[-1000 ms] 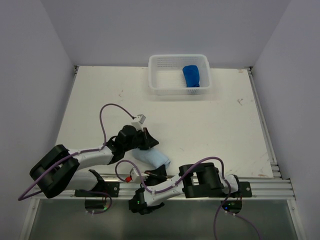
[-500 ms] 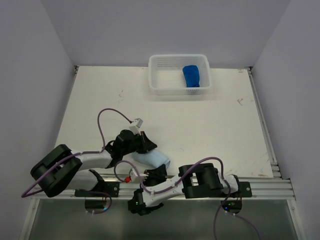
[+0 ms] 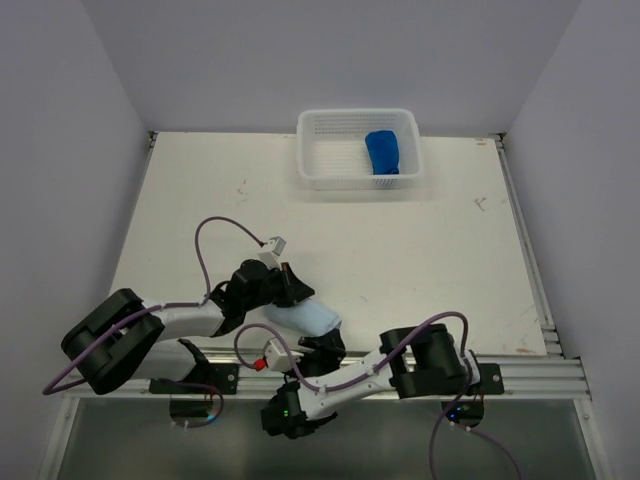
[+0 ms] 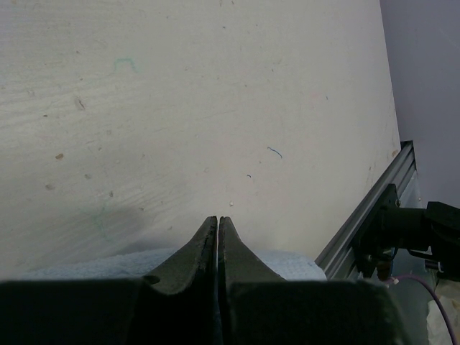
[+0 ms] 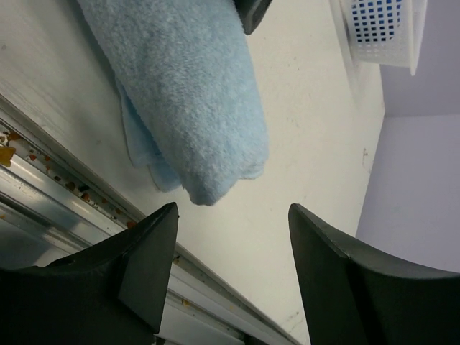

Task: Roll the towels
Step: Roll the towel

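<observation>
The dark royal blue terry towel (image 3: 383,152) lies rolled inside the white perforated plastic basket (image 3: 330,150) at the far edge of the desk (image 3: 420,250). The pale sky blue terry towel (image 5: 187,93) lies rolled at the near edge, so rolling appears essentially complete. The left arm's jaws are pressed shut over this roll; whether they pinch any cloth is hidden. The right arm's jaws stand apart and empty, just short of the roll's end.
</observation>
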Tool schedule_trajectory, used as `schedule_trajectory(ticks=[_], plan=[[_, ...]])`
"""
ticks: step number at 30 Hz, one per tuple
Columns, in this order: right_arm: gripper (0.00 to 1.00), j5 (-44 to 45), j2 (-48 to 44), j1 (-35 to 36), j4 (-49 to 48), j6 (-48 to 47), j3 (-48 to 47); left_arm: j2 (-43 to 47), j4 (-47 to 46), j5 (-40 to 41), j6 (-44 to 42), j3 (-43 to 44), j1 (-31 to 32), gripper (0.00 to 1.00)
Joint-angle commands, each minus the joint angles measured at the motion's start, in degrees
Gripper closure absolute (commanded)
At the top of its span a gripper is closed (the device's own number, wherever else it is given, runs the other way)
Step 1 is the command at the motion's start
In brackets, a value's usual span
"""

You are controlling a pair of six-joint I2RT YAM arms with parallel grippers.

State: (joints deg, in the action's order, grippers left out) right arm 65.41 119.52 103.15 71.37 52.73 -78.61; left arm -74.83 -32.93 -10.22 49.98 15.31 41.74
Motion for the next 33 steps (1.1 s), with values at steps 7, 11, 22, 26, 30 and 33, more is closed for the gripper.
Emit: schedule_trajectory(ticks=[7,11,22,26,30,33], plan=[[0.32,-13.0,-24.93,1.52,-24.47,-14.22,11.97,-1.11,-0.47,1.43,-1.02,1.91,-0.16,0.92],[0.32,-23.55,-35.66,0.74,-35.59,-23.79,17.34,-1.11,-0.47,1.52,-0.93,2.0,-0.25,0.92],[0.26,-49.14,-52.11,-18.74,-52.47,-31.46,28.33,-0.14,-0.12,1.69,-1.11,1.83,-0.25,0.93],[0.24,-55.64,-49.13,-25.01,-51.95,-34.53,27.99,-0.23,-0.12,1.6,-0.93,2.0,-0.25,0.93],[0.22,-58.37,-46.05,-29.4,-52.91,-35.59,27.72,-0.32,0.32,1.6,-1.2,2.27,-0.25,0.93],[0.21,-60.92,-44.56,-32.39,-55.63,-35.85,28.77,-0.32,0.32,1.52,-1.28,2.18,-0.25,0.93]])
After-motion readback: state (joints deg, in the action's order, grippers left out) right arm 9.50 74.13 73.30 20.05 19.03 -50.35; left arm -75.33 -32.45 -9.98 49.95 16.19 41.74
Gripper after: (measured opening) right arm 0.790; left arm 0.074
